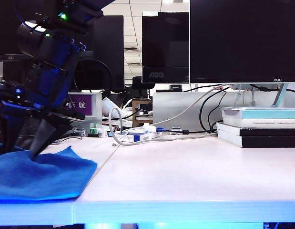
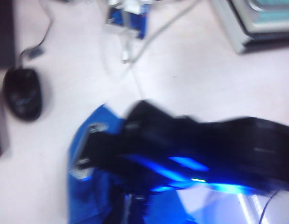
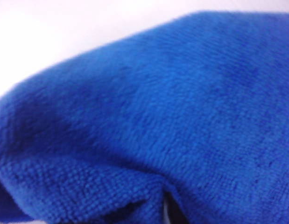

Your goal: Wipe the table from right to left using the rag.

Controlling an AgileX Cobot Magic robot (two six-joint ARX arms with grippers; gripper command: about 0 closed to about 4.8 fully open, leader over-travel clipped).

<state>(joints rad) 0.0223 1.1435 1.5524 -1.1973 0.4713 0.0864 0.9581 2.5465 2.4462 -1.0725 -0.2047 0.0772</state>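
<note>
Since the rag (image 1: 42, 174) is soft, light microfibre, expect it to fold and bunch rather than slide as one sheet; it lies rumpled at the far left of the table (image 1: 195, 171), close to the front edge and left of the seam (image 1: 106, 160). You would do best to take it at a raised fold near its middle, not a thin corner that could slip free. Your right gripper (image 1: 37, 140) reaches across and stands tip-down on the rag's back part. Its own camera shows only blue pile, and the other views are too dark or blurred, so I cannot tell whether its fingers are spread or pinching cloth. Your left gripper cannot be picked out in any view; its camera looks down on the rag and the dark arm over it. Open white top stretches to the right, but cables (image 1: 152, 131) and stacked books (image 1: 259, 126) line the back, and a mouse (image 2: 23, 93) sits near the rag.
</note>
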